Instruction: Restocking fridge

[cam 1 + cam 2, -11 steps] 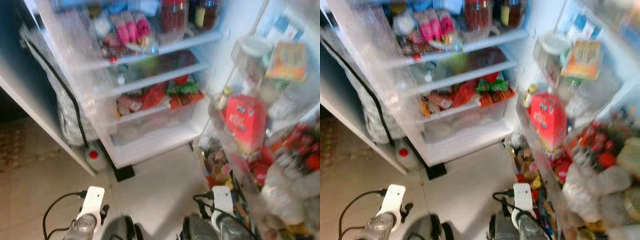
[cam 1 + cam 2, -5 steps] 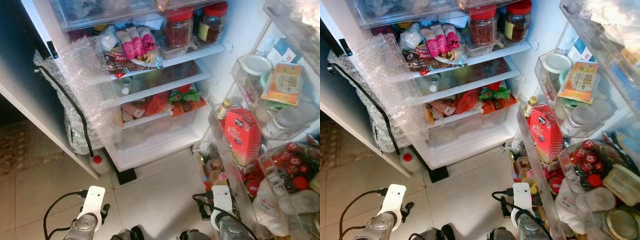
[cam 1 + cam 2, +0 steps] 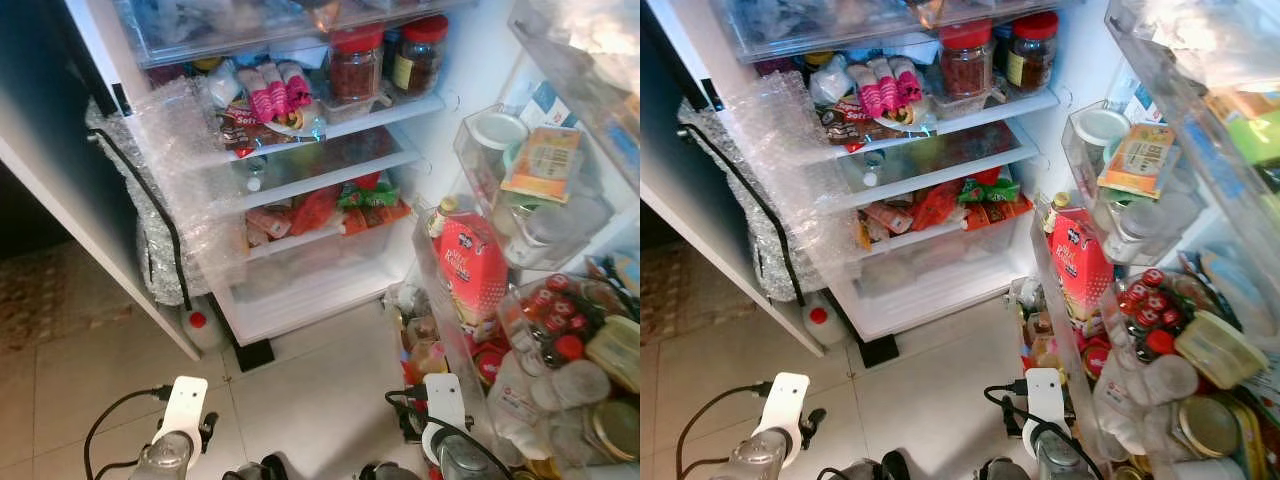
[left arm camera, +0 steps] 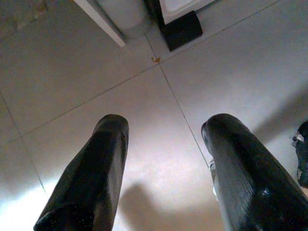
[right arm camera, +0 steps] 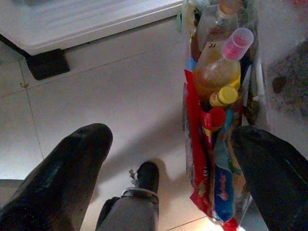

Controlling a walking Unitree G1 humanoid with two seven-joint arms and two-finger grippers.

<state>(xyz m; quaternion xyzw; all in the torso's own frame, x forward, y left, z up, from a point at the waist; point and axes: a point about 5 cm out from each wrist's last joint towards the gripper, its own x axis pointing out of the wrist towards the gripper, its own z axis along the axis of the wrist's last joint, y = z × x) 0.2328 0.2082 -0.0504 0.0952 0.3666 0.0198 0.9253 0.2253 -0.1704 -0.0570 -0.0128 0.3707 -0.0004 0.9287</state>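
Observation:
The fridge (image 3: 330,115) stands open before me, its shelves packed. Two red-lidded jars (image 3: 356,62) and pink-wrapped packs (image 3: 270,90) sit on an upper shelf, and red and green packets (image 3: 340,205) lie above the clear drawer (image 3: 310,255). A red carton (image 3: 470,270), several red-capped bottles (image 3: 560,320) and jars fill the door shelves on the right. My left gripper (image 4: 168,127) hangs open over bare floor tiles. My right gripper (image 5: 171,139) is open and empty, low beside the bottom door shelf with its juice bottle (image 5: 216,72).
Bubble wrap (image 3: 180,190) and a black cable (image 3: 160,210) hang at the fridge's left edge. A small white bottle with a red cap (image 3: 195,325) stands on the floor by a black foot block (image 3: 250,352). A white panel (image 3: 100,250) runs along the left.
The picture has gone from blurred to sharp and shifted slightly as the camera moved. Both arms hang low as before.

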